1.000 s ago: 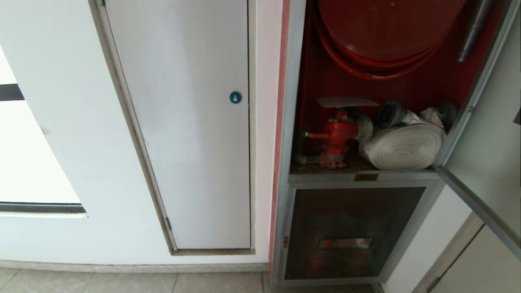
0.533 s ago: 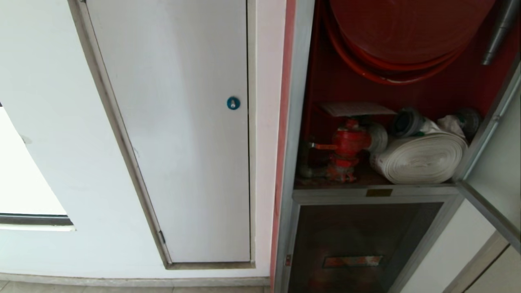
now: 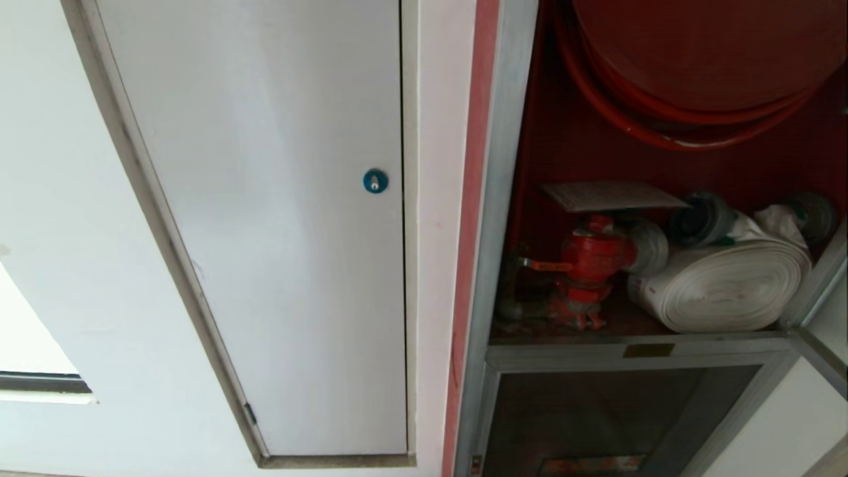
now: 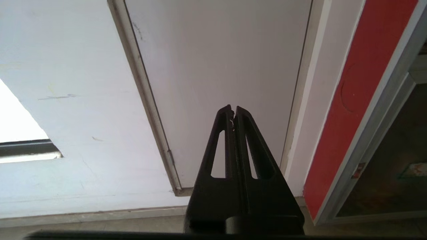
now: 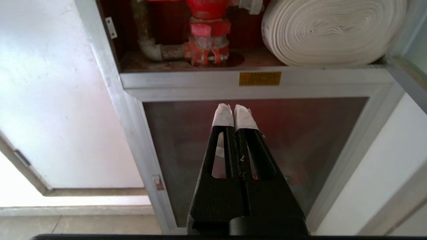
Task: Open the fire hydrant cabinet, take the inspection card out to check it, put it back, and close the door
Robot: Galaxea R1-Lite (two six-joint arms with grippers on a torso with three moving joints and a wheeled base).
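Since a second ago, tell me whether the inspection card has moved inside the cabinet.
No. The inspection card lies on top of the red valve, beside the white rolled hose, just as before. The whole head view shifted together, so the camera moved, not the card.

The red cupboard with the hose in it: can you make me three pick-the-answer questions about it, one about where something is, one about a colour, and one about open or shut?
1. Where does the card lie?
A. on top of the red valve
B. on the floor
C. on the white door

2. What colour is the round lock on the white door?
A. yellow
B. blue
C. black

3. How is the right end effector?
A. wide open
B. holding the card
C. shut and empty

Answers: 1 A, the card rests flat above the valve. 2 B, the lock is a blue disc. 3 C, its taped tips press together with nothing between.
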